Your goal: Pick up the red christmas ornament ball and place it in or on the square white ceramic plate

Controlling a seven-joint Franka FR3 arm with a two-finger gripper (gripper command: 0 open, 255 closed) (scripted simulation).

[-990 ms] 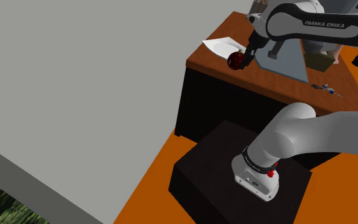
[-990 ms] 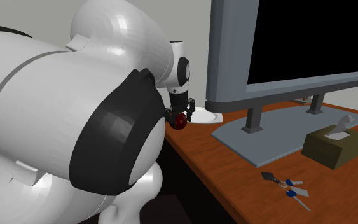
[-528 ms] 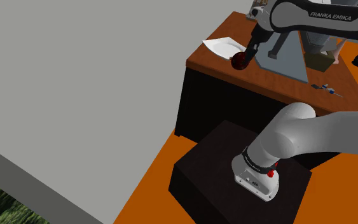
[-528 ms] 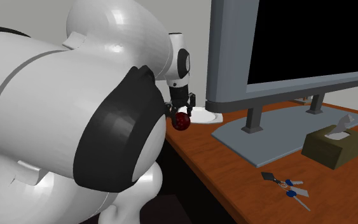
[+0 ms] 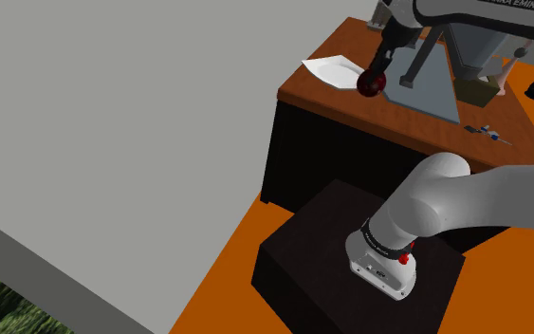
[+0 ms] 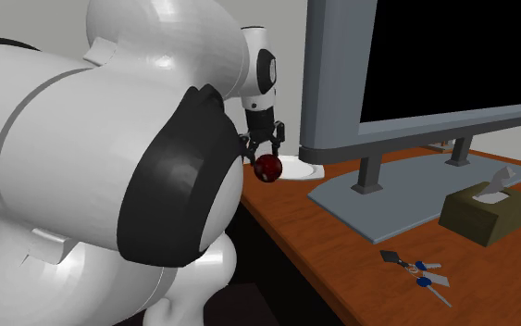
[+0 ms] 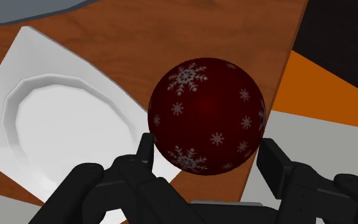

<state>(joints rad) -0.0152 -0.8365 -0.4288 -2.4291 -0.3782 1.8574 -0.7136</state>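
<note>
Bright, even light; soft sheen on the white arm (image 6: 64,167).

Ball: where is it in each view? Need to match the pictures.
Shoulder: ball upper right, just right of the plate.
Second exterior: centre, left of the plate.
Wrist: clasped in the claw, plate beside it.
Shared landmark: the plate.

White arm (image 5: 450,199) reaches up from base, upper link approx horiz. Wrist points down, black hand (image 5: 375,78) w/ fingers (image 7: 147,147) clamped on red ball (image 7: 206,114).
</note>
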